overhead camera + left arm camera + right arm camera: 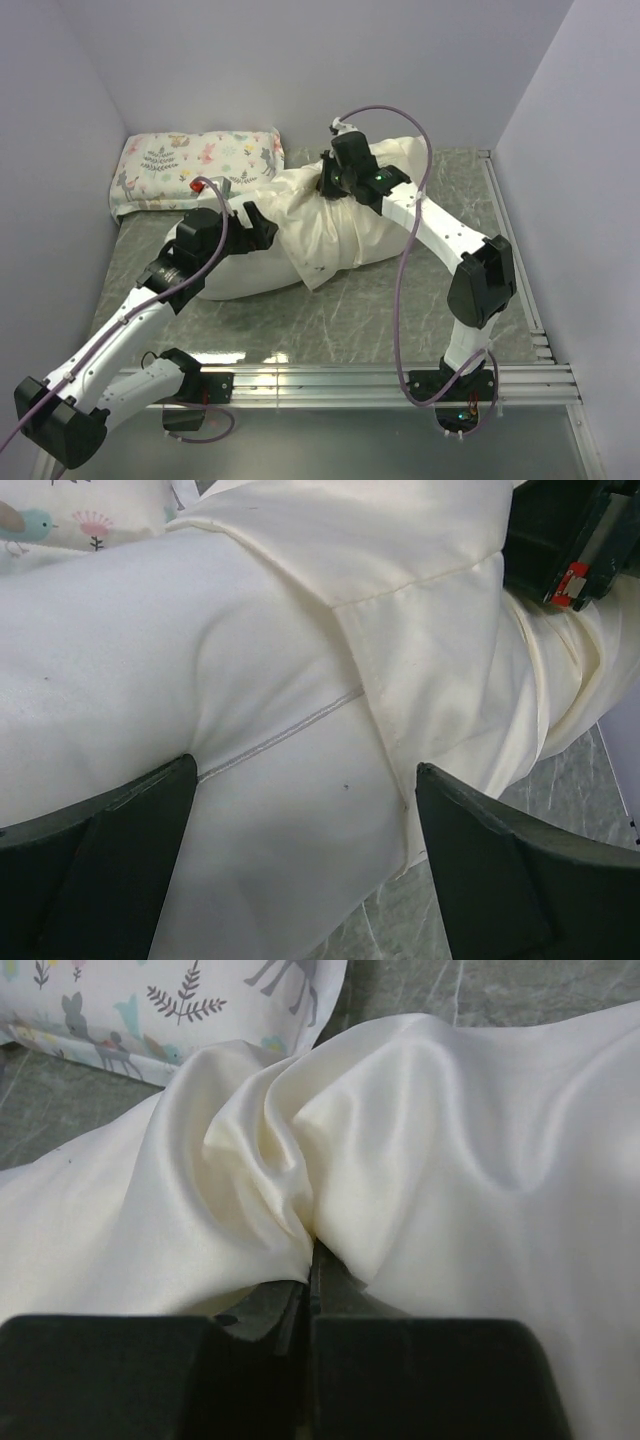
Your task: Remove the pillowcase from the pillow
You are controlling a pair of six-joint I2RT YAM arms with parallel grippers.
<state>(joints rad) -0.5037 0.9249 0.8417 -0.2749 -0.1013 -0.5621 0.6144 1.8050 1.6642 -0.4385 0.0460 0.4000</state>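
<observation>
Right fingers (430,1380) were clenched on a bunched fold of the pillowcase (350,225), mid-way across the desk (330,320); left fingers (100,870) stood released, straddling the white pillow (240,278) at its exposed end.

Cream pillowcase (340,228); white pillow (238,277); floral animal-print small pillow (195,163).

Legible text: none; the small red tag (570,582) on a black housing (545,525), upper right of the left wrist view, is too blurred to read, and the printed pillow (195,165), upper left of the top view, carries only floral and animal motifs.
</observation>
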